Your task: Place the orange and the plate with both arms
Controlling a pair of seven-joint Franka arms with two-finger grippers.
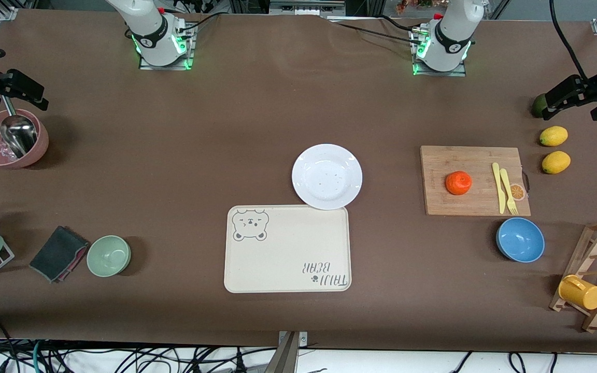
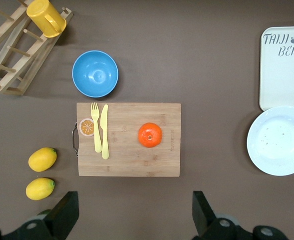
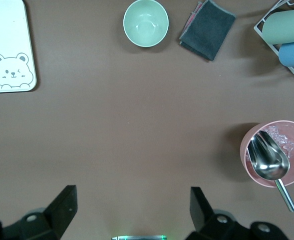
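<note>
Taking the cream tray [image 1: 287, 248] as the landmark and working outward from the front camera: the plate [image 1: 327, 176], one only, sits on the desk [image 1: 226, 129] farther from the camera than the tray, its rim overlapping or touching the tray's edge at the corner toward the left arm's end; which of the two cannot be settled. The orange [image 1: 458, 183], one only, rests on the single wooden cutting board [image 1: 474, 180], well apart from the tray toward the left arm's end, with one yellow knife [image 1: 497, 187] and one yellow fork [image 1: 508, 191] beside it on the same board. Two lemons [image 1: 554, 149] lie off the board, still farther from the tray. Judgement: the plate looks rigid, glossy, slippery and breakable, best pinched at its wide rim; the orange looks light, firm and apt to roll, best taken across its middle from above. The left tool [image 2: 132, 217] hangs over the desk beside the board, fingers spread, empty. The right tool [image 3: 132, 215] hangs over bare desk near the pink bowl [image 3: 274, 152], fingers spread, empty.
</note>
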